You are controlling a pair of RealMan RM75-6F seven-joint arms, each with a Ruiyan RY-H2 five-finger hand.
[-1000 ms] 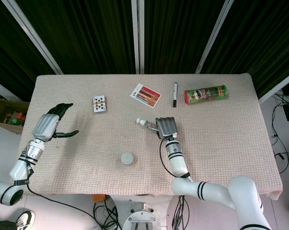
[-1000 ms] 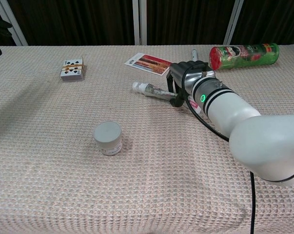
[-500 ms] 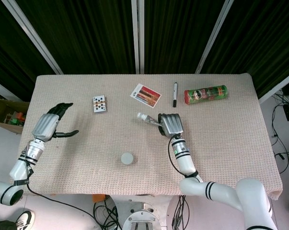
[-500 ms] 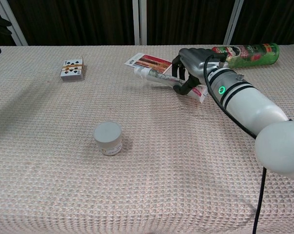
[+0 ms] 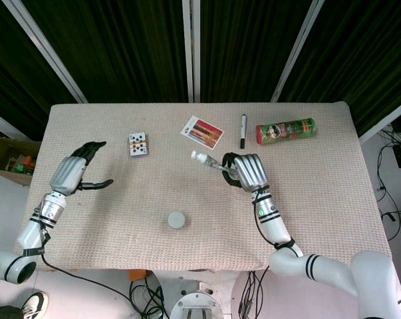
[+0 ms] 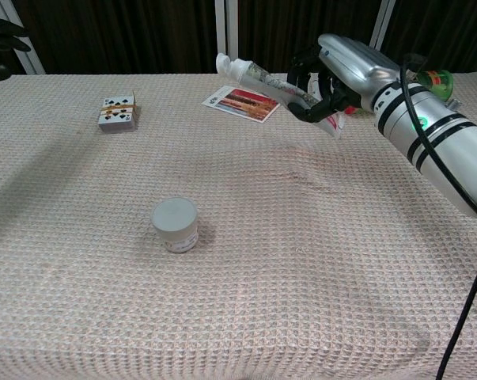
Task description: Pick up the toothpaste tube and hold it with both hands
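The right hand (image 6: 333,75) clamps the toothpaste tube (image 6: 266,79) by its flat end, lifted off the table at upper centre; the left hand (image 5: 77,171), far left, is spread and empty; light, soft, squashable, so take the cap end

My right hand (image 6: 333,75) grips the toothpaste tube (image 6: 271,83) above the counter (image 6: 301,261), cap end pointing left over the card (image 6: 240,103).

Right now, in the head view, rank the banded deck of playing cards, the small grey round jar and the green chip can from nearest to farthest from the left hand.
From the left hand:
1. Playing cards, up-right.
2. Grey jar, toward the front edge.
3. Green chip can, far right.
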